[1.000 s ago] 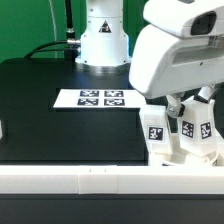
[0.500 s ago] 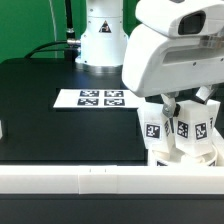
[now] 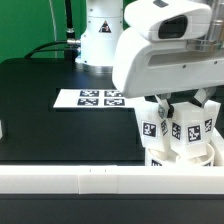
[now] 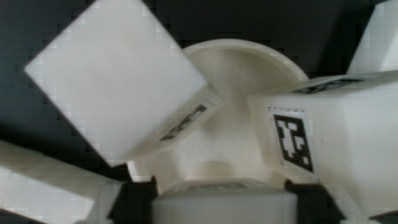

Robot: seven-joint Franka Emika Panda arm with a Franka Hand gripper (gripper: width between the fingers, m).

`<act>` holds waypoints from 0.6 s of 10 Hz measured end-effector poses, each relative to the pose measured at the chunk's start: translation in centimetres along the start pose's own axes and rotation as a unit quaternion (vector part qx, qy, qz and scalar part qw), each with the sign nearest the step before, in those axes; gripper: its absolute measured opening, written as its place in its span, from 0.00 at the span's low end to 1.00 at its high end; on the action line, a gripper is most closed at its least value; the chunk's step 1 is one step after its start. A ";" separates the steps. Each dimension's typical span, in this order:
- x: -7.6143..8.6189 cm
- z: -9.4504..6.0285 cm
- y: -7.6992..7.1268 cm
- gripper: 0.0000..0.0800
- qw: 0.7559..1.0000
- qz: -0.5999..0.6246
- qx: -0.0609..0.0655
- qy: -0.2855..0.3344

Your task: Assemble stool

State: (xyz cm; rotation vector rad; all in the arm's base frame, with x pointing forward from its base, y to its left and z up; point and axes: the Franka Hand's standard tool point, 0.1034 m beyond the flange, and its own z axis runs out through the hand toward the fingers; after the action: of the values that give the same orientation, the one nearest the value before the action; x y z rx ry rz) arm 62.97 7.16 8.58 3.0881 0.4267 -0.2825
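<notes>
Presently the end effector (image 3: 180, 112) is closed tight on a stool leg (image 3: 193, 128), held over the seat (image 4: 240, 75) at the black surface's (image 3: 60, 130) near edge, beside another leg (image 3: 153, 125). Cross-threading is risked if the leg is tilted; slippage could be caused by a loose grasp.

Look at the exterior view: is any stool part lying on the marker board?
No, the marker board carries only its printed tags; the stool stands apart from it.

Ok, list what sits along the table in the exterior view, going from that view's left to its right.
Bare black table → marker board → the stool, its tagged legs standing up under the arm's big white wrist housing. The fingers are hidden behind that housing.
</notes>
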 end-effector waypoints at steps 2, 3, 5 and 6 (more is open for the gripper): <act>0.0 0.0 0.0 0.43 1.000 -0.001 0.000 0.000; 0.0 0.0 -0.2 0.43 0.999 0.039 0.003 0.000; 0.1 0.0 -0.4 0.43 0.995 0.103 0.004 0.000; 0.1 0.0 -0.4 0.43 0.988 0.152 0.023 0.001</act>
State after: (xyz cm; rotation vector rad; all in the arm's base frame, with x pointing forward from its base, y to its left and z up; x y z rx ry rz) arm 62.92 7.60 8.58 3.1345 -0.0543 -0.2852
